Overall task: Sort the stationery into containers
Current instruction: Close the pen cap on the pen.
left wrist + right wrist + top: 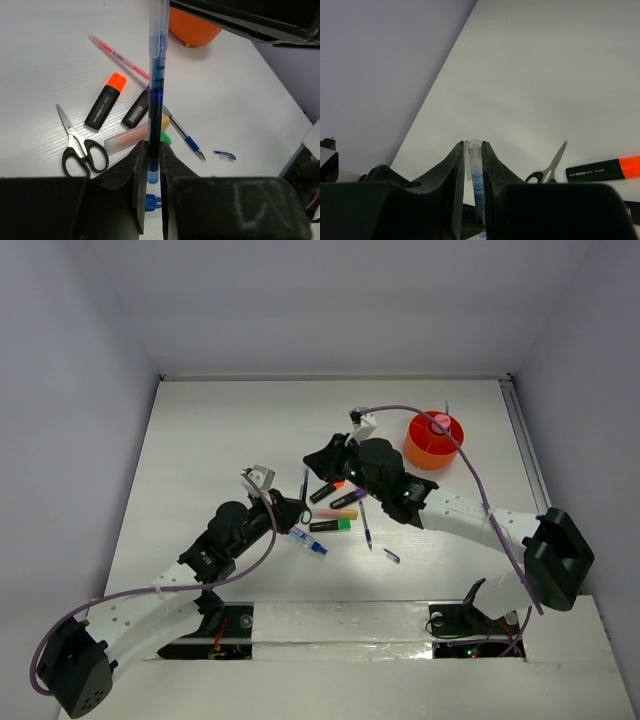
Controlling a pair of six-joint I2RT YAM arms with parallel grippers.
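Observation:
A thin blue pen [304,484] with a clear cap is held between both grippers above the table. My left gripper [287,508] is shut on its lower end, as the left wrist view [154,150] shows, with the pen [157,75] running up towards the right arm. My right gripper [326,462] is shut on the capped end [472,147]. The orange cup [434,440] with its pink knob stands to the right, behind the right arm. Highlighters with orange [326,491], purple [348,498], yellow-pink [336,514] and green [330,526] ends lie below the grippers.
Black-handled scissors [80,145] lie left of the highlighters. A second blue pen [366,525], a small blue clip piece [391,556] and the white-blue tube [308,541] lie nearby. A pink pen [117,56] lies towards the cup [192,30]. Walls enclose the table.

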